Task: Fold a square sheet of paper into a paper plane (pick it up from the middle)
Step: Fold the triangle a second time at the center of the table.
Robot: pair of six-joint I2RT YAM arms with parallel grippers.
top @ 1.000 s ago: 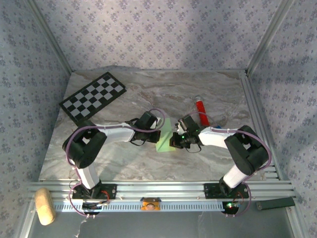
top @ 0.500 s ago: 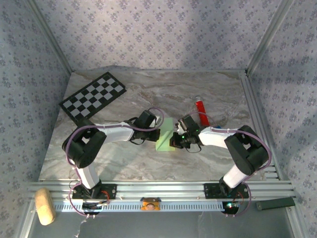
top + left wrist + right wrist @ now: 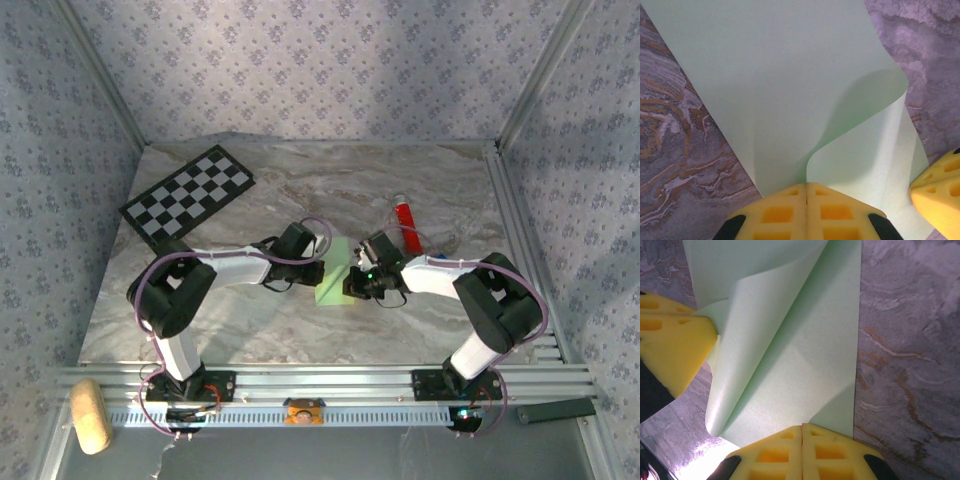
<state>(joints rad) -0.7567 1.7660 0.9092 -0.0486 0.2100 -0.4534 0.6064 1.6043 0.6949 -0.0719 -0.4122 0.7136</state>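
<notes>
The square sheet of paper (image 3: 334, 281), light green, lies partly lifted and curled at the table's middle between my two grippers. My left gripper (image 3: 318, 273) is shut on one raised edge of the sheet (image 3: 790, 90), which stands up and curls away from the closed yellow fingertips (image 3: 785, 200). My right gripper (image 3: 352, 284) is shut on the opposite side, where the flat part of the sheet meets its closed yellow fingertips (image 3: 830, 440). Each wrist view catches the other gripper's yellow fingers (image 3: 940, 185) (image 3: 670, 340) close by. The paper plane is out of view.
A black-and-white checkerboard (image 3: 188, 197) lies at the back left. A red tube (image 3: 405, 216) rests just behind my right gripper. A tan block (image 3: 88, 415) sits off the table at the front left. Aluminium rails (image 3: 520, 230) edge the right side.
My left wrist has drifted a touch to the left. The sheet and my right arm look the same.
</notes>
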